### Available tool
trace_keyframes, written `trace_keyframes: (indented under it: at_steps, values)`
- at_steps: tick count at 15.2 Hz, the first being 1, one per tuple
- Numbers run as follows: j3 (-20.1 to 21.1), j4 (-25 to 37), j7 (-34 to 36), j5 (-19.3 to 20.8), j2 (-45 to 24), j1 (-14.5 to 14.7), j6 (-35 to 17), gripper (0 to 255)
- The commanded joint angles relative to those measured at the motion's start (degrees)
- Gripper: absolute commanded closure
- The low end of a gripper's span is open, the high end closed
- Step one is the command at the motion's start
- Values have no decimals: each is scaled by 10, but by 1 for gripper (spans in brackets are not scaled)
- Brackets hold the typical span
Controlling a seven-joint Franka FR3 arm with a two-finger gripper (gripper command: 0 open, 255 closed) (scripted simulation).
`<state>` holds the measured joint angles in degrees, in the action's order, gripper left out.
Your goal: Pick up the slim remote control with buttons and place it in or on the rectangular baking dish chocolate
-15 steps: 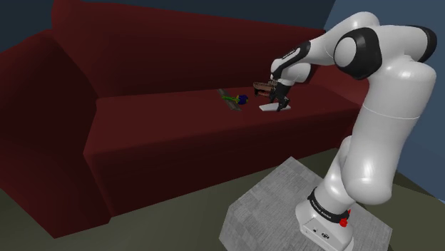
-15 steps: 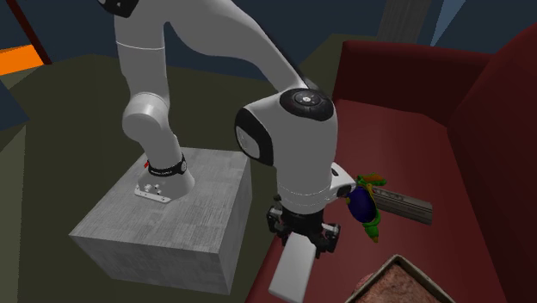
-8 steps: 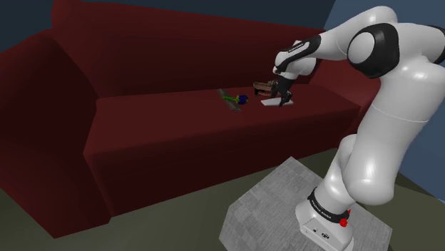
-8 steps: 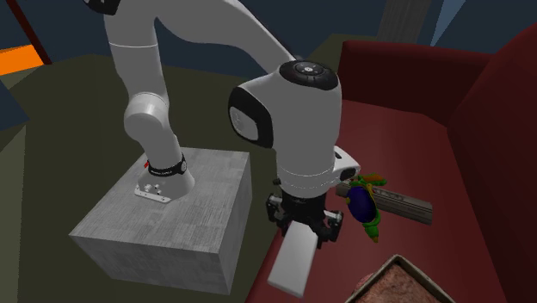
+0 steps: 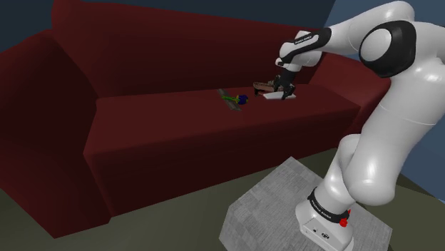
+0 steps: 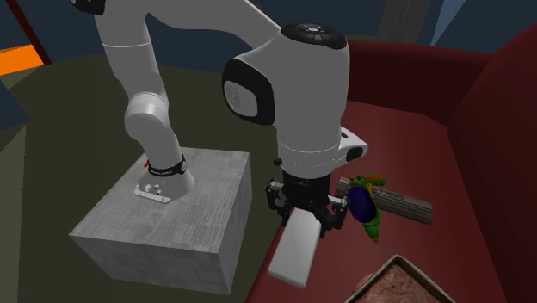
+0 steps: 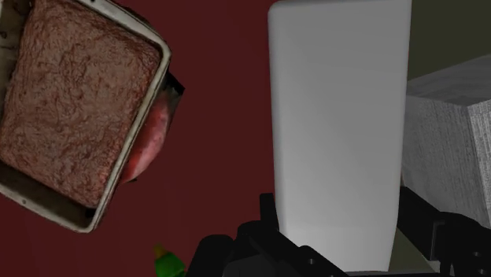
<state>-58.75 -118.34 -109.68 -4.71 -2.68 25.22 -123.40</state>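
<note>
Second exterior view has the tool point(image 6: 303, 209) clenched on one end of the slim remote control point(image 6: 293, 251), drawn here as a plain white slab with no buttons to be seen. The slab hangs down from the black fingers at a slight tilt, off the dark red sofa point(image 6: 413, 146) and close to its front edge, beside the grey stand point(image 6: 172, 225). A corner of the rectangular baking dish point(image 6: 372, 280) shows at the lower edge of this view, on the seat cushion and apart from the remote. A green and blue toy point(image 6: 366, 207) lies on the seat just beyond the tool. In the wrist view the remote runs straight out from between the fingers, gripped on its long sides. The pale-rimmed dish, packed with a rough brown slab like chocolate cake, sits off to one side with a strip of bare red cushion between the two. Something rounded and red point(image 7: 149, 138) peeks from under the dish's near edge; what it is I cannot tell. As I judge it, the pick-up half is done: the remote is grasped and clear of the seat. What is left is the carry sideways until it hangs over the brown filling, a descent, and opening the fingers. The dish looks large enough to take the remote lengthwise.
</note>
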Motion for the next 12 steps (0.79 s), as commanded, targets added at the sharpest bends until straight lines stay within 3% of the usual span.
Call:
trace_keyframes:
  at_steps: [1,12]
  values:
    - [0,10,9,12,10,2,15,255]
    - [6,71,40,53,51,8,96,255]
